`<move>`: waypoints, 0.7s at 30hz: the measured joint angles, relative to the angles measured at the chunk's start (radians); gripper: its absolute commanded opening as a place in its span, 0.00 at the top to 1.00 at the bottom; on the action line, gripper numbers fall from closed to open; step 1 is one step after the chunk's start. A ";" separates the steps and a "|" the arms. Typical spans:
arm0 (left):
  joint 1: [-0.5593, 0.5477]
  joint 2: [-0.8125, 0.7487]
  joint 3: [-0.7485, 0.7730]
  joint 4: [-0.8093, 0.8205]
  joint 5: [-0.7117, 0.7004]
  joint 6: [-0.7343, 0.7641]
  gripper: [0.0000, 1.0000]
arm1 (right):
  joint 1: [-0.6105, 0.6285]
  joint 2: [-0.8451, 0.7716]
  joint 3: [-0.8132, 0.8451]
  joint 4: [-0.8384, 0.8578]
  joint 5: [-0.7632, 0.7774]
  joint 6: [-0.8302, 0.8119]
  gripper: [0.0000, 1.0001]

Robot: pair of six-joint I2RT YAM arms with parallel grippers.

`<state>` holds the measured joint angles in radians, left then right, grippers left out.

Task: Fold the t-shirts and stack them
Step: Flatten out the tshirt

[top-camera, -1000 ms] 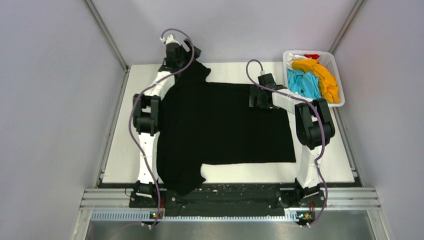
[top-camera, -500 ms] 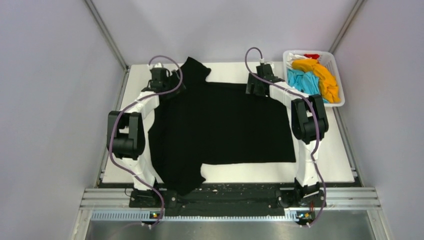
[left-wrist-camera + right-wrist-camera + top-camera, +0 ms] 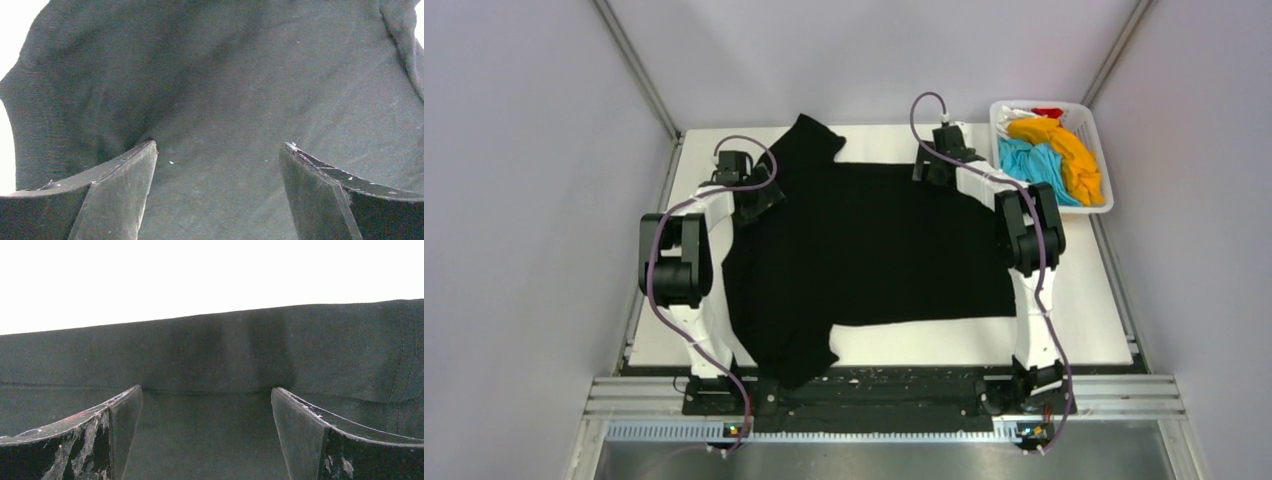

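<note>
Black shirt (image 3: 874,250) lies spread flat over most of the white table (image 3: 1084,310). Its long axis runs left to right, with the collar end and both sleeves toward the left arm (image 3: 686,262) and the straight hem toward the right arm (image 3: 1027,230). One sleeve points to the far edge of the table and the other reaches the near edge between the arm bases.

Both sets of jaws stand wide apart, hold nothing, and hang over the far half of the garment. The left jaws hover low above the shoulder cloth (image 3: 225,75), just beside the far sleeve, with a ribbed edge curving away to their left. The right jaws sit at the far long side of the shirt (image 3: 200,355). That edge runs straight across in front of them, a short way ahead of the fingertips, with bare table (image 3: 200,280) beyond it.

The coming move seems to turn on that far long edge. It lies crosswise to the right jaws and close ahead of them, while the left jaws are over the body of the cloth rather than at a rim. A lengthwise fold toward the near side would most likely need both arms to pinch along this one far line, which is well apart from the near edge.

The orange (image 3: 1064,150), blue (image 3: 1032,165), white (image 3: 1014,115) and red (image 3: 1049,112) shirts wait bunched in the basket (image 3: 1089,125) at the far right corner, nearer the right arm. Nothing is folded or stacked yet.
</note>
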<state>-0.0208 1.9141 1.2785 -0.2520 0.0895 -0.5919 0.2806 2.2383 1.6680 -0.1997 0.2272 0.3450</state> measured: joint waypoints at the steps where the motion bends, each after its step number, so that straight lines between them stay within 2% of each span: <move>1: 0.004 0.000 -0.001 -0.005 -0.002 0.001 0.03 | -0.002 0.015 0.020 0.003 0.001 0.000 0.01; 8: 0.036 0.000 -0.005 -0.020 0.003 0.019 0.04 | -0.009 0.146 0.197 0.055 0.034 0.000 0.01; 21: 0.077 0.000 -0.003 -0.048 -0.005 0.053 0.03 | -0.015 0.455 0.706 0.236 0.053 0.025 0.01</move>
<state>0.0566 1.9141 1.2758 -0.3000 0.0849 -0.5385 0.2653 2.6930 2.3737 0.0360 0.2802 0.3702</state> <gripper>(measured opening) 0.964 0.986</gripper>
